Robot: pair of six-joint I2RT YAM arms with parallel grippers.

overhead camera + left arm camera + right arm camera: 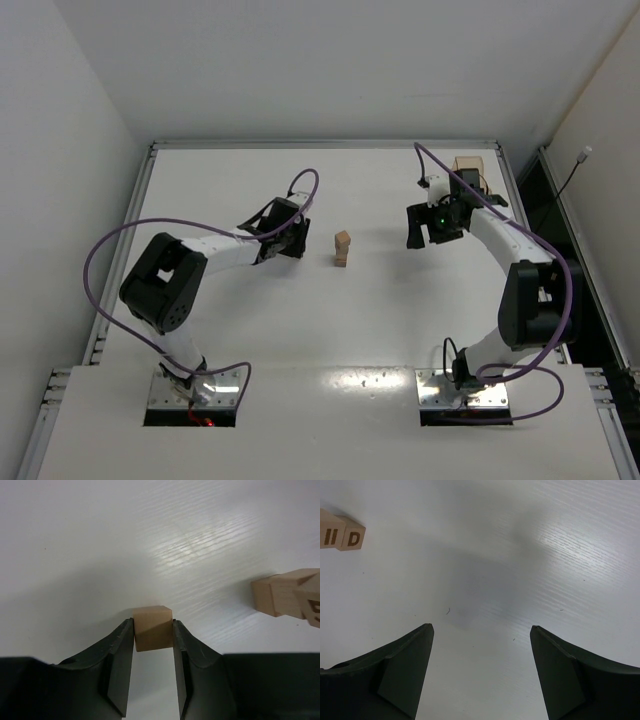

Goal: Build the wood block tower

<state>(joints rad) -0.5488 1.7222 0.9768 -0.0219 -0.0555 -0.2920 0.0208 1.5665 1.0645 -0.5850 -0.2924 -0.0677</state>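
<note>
White table (pixel 330 330) fills the middle of the overhead view, walled in by pale panels. The left arm (pixel 165 285) bends from its base at the lower left toward the centre. The right arm (pixel 525 300) rises from the lower right and curves up and to the left. Purple cables loop around both. A translucent tan tray (pixel 468 165) sits at the table's upper right corner, behind the right arm's wrist.

The right gripper (pixel 425 235) hangs right of centre, well apart from the blocks. In its wrist view the right gripper (pixel 481 635) has its two dark fingers spread wide, with nothing but bare table between them.

The left gripper (pixel 295 240) sits just left of centre. In its wrist view the left gripper (pixel 153 630) has both fingers pressed flat against opposite sides of a single wood block (pixel 153 628), low in the middle of the frame.

The tower (pixel 342 248) stands at the centre of the overhead view, a narrow tan column near the left gripper but not touching it. It shows at the right edge of the left wrist view (pixel 285 597), and at the upper left corner of the right wrist view (pixel 342 536) as touching cubes with dark printed marks.
</note>
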